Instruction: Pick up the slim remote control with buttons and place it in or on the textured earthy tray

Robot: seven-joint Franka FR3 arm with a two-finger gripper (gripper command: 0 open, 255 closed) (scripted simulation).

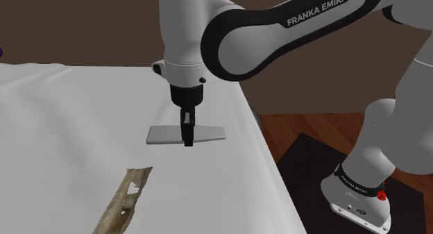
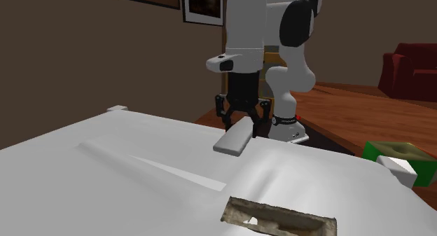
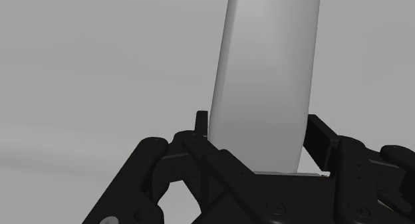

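Note:
The remote (image 1: 208, 133) is a plain light grey, slim slab with no buttons showing. It lies level at the white surface (image 1: 69, 128), and I cannot tell whether it touches it. My black gripper (image 1: 187, 139) comes straight down and is shut on the remote's middle. In the second exterior view the remote (image 2: 234, 139) sits between the fingers of the gripper (image 2: 244, 122). From the wrist, the remote (image 3: 266, 70) runs away from the gripper (image 3: 259, 146), clasped between both fingertips (image 3: 201, 121). The rough brown-grey tray (image 1: 125, 201) lies nearer the shoulder camera than the remote and shows as a shallow trough (image 2: 280, 218).
The white surface's edge (image 1: 267, 156) runs close beside the remote, with wooden floor (image 1: 312, 128) beyond it. A green box (image 2: 400, 156) with a white block on it sits at the second exterior view's right. A red sofa (image 2: 413, 70) stands far behind.

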